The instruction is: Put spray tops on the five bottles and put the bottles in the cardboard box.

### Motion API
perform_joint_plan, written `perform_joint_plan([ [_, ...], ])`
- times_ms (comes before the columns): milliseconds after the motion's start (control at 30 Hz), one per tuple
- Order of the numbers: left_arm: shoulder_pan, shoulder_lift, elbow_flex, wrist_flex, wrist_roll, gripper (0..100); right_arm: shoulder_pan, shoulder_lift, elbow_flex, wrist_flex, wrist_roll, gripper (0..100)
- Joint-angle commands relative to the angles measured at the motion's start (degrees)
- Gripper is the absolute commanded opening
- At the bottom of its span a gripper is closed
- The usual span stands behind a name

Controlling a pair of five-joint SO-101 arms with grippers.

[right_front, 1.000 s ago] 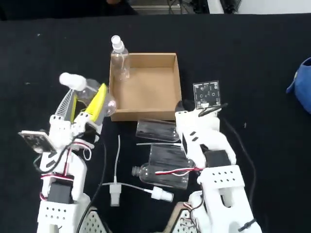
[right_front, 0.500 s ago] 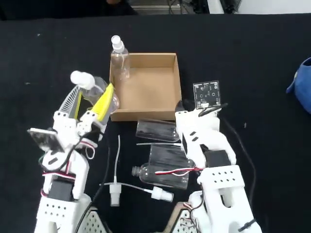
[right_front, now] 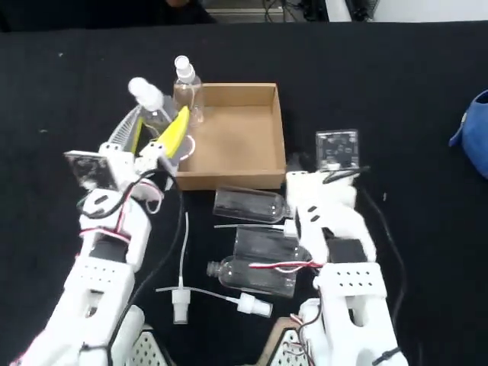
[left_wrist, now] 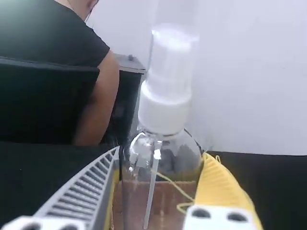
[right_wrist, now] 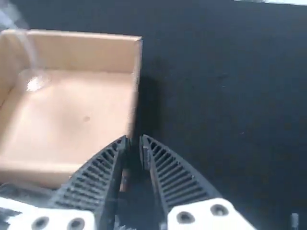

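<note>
Black bench [right_front: 396, 76] across the whole high view, with two white arms up from the bottom edge, one left of centre and one right. One cardboard box [right_front: 229, 181], open-topped, at upper centre; inside it one standing bottle [right_front: 188, 91], spray top on, in the upper-left corner against the walls. Five bottles counted in all: that one in the box, one held bottle [right_front: 156, 116], and three lying bottles [right_front: 248, 204]. Held bottle capped as well, tilted with its white top toward the upper left and its base at the box's left wall. Lying bottles clear, on their sides just below the box at lower centre, ranged one under another between the arms, the lowest with a bare neck pointing left. Left gripper [right_front: 162, 128] clamped on the held bottle's body, grey finger on one side and yellow on the other. Right gripper [right_wrist: 133, 140] just off the box's lower-right corner, jaws drawn almost together with only a slit between, nothing in them. Two loose spray tops [right_front: 181, 305], dip tubes attached, near each other at bottom centre below the lying bottles. One blue object [right_front: 474, 137] cut off by the right edge.
</note>
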State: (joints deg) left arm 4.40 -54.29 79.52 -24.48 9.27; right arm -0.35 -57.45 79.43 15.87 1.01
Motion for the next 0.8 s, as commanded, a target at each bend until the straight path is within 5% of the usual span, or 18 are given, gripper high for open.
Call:
perform_joint_plan([
  [0, 1.0, 11.8, -6.2, -9.3, 0.0, 3, 3.6, -0.6, 0.7, -5.2, 0.0, 1.7],
  [300, 2.8, 27.1, -15.8, -12.9, 0.1, 3, 3.4, -0.6, 2.2, -7.5, 0.0, 1.8],
  [767, 2.9, 44.4, -17.9, -29.0, -0.4, 3, 0.4, -0.6, 2.4, -7.6, 0.0, 1.7],
])
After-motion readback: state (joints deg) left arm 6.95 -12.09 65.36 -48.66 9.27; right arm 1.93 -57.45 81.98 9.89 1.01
